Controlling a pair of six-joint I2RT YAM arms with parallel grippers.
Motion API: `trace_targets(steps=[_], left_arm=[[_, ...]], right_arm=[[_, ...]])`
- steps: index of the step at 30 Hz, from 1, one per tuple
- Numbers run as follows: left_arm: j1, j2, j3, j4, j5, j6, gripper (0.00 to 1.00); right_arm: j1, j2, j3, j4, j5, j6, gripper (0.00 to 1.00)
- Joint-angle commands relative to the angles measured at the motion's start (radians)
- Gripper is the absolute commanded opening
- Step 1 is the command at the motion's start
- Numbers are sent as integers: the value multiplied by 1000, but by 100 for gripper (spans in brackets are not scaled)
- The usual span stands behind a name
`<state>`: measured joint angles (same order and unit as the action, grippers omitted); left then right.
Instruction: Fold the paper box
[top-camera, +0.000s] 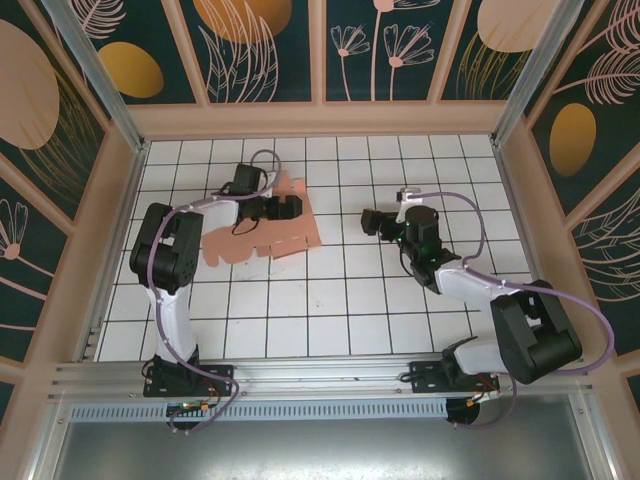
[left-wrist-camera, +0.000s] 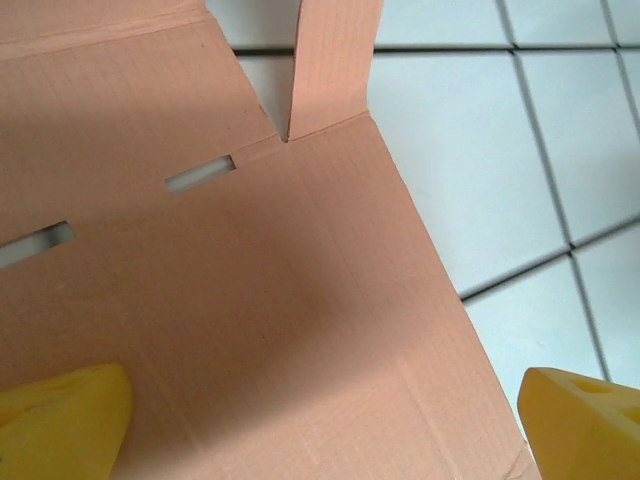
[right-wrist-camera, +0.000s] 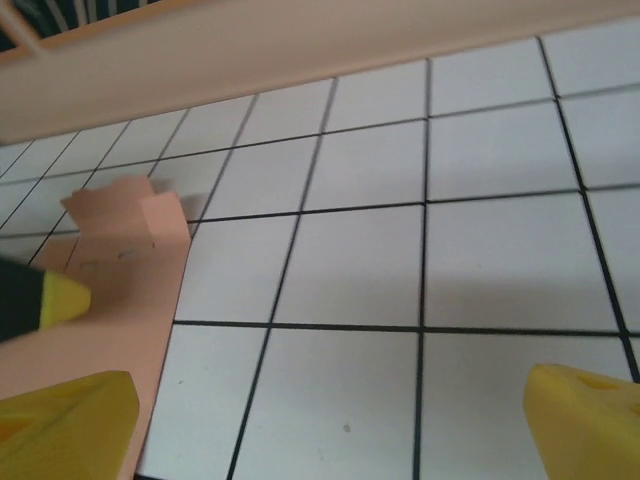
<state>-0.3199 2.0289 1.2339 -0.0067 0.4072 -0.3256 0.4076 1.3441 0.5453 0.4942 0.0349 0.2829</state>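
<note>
Jaws on both of your arms stand spread wide, and neither pair grips anything.

Your table (top-camera: 330, 300) is a white tiled surface with dark grid lines, fenced by a pale wooden frame (top-camera: 320, 118) holding dark floral panels. On it, the left arm (top-camera: 165, 250) bends up from its base and reaches toward the far left-centre. The right arm (top-camera: 470, 290) stretches from the near right toward the middle, with its wrist turned to the left.

The paper box (top-camera: 290, 235) is not yet folded. It lies as a flat salmon-pink die-cut sheet on the far left-centre tiles, partly under the left arm's wrist. The left jaws hang low over that sheet. In the left wrist view one of their yellow fingertips (left-wrist-camera: 60, 420) is above the card, and the other is past the sheet's right edge, over bare tile. You cannot tell from these views whether they touch the card.

The right jaws sit apart from the sheet, over bare tiles to its right. Their yellow fingertips (right-wrist-camera: 590, 415) frame open tile in the right wrist view, with the pink card off to the left.

A narrow flap (left-wrist-camera: 335, 60) at the sheet's far corner tilts up from its crease. Two small slots (left-wrist-camera: 200, 172) are cut into the card near that crease.
</note>
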Motion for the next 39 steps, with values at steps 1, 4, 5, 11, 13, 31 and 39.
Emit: trace_targets(steps=[1, 4, 5, 11, 13, 31, 39], left_arm=[[-71, 44, -82, -105, 76, -74, 99], [-129, 14, -121, -64, 41, -156, 99], [-151, 3, -134, -40, 43, -189, 99], [-271, -9, -85, -34, 1, -253, 99], [-280, -33, -79, -24, -13, -257, 99], [-228, -224, -255, -7, -230, -253, 41], [-226, -142, -305, -26, -299, -241, 11]], right_arm=[[-42, 22, 33, -54, -96, 141, 99], [-59, 17, 36, -101, -98, 127, 99], [-70, 14, 33, -109, -103, 131, 99], [-95, 12, 11, -86, -154, 174, 99], [-96, 13, 4, -78, -157, 187, 99], [-98, 55, 31, -121, -300, 252, 98], [-97, 140, 60, -145, -413, 284, 98]])
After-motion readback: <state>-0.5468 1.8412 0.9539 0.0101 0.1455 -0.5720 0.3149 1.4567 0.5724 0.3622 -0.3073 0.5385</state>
